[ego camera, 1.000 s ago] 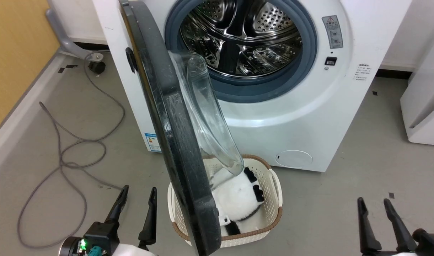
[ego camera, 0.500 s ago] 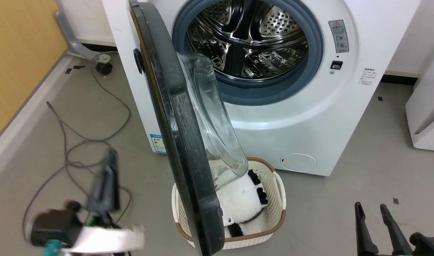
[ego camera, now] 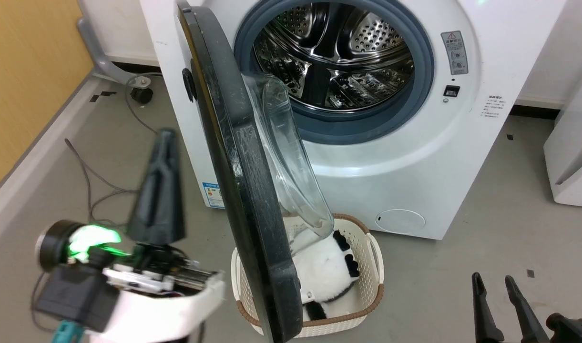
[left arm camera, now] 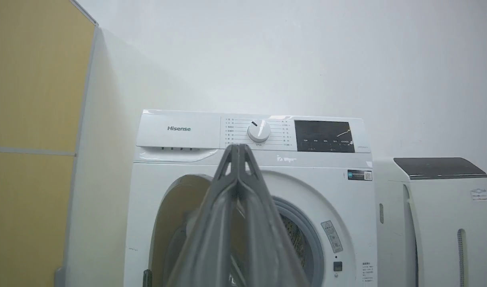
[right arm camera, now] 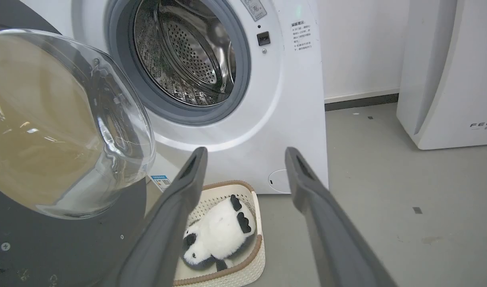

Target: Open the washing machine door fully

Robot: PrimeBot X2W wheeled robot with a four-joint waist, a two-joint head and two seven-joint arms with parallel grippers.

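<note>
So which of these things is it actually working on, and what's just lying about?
Job: round glossy black washing machine door; white front-loading washing machine; dark-fingered left end effector.
Lying about: cream plastic basket; black-and-white plush toy; grey floor cable; white side appliance.

Grey floor (ego camera: pixel 510 214) with loose grey cable (ego camera: pixel 87 183), white wall (left arm camera: pixel 267 52), yellow panel (ego camera: pixel 28 71) left, white FEELAIR appliance (right arm camera: pixel 446 71) right.

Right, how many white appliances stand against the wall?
2: the white front-loading washing machine, and a white boxy appliance with a dark top to its right in the left wrist view. More may be out of frame.
</note>
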